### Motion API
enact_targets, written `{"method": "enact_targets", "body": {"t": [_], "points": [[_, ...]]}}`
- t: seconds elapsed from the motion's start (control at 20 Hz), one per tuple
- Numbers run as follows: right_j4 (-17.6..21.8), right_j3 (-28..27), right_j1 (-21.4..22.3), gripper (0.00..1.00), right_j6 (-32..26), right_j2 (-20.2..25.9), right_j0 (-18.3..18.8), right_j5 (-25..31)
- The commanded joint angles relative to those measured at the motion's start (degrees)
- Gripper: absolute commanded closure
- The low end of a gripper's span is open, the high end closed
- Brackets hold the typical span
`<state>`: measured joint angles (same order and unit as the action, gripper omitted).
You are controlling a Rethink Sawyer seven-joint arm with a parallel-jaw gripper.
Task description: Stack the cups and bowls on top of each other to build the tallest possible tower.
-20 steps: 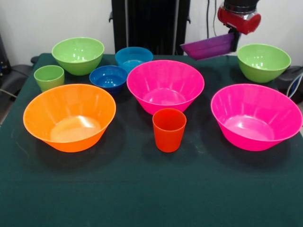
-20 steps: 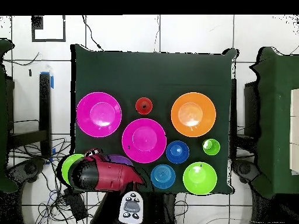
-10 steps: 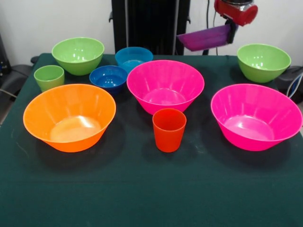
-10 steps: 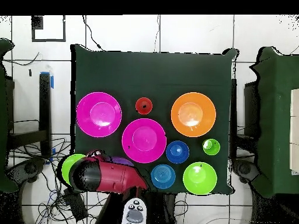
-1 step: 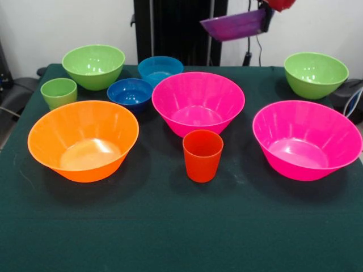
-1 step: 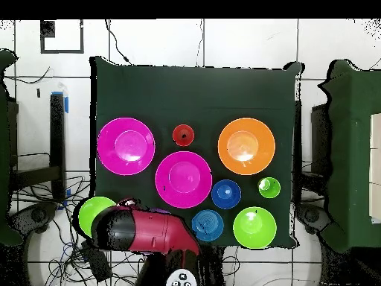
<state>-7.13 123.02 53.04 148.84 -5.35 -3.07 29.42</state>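
Gripper (image 5: 265,17) clamping purple bowl (image 5: 232,26) rim — aloft, above table (image 5: 170,226), bowls unstacked

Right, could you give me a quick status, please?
Gripper shut on purple bowl, held high. No tower; other bowls and cups apart on table. Nothing in the way.

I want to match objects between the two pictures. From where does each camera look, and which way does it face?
Front view: sits across the table, faces the robot; only the gripper shows at the top edge, holding the purple bowl in the air.
Overhead view: looks straight down at the table; the red and black arm shows at the bottom.
Shared: the orange bowl and the orange-red cup, turned half round between views.
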Motion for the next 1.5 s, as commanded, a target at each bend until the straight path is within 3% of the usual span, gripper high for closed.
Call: {"method": "enact_targets", "body": {"t": [0.05, 0.75, 1.5], "points": [[7.28, -2.37, 3.1, 1.0, -7.81, 1.05, 4.15, 8.26], [17.52, -3.87, 4.5, 1.0, -13.02, 5.35, 11.67, 5.19], [27.62, -8.07, -0.09, 1.0, -19.27, 17.97, 24.86, 1.25]]}}
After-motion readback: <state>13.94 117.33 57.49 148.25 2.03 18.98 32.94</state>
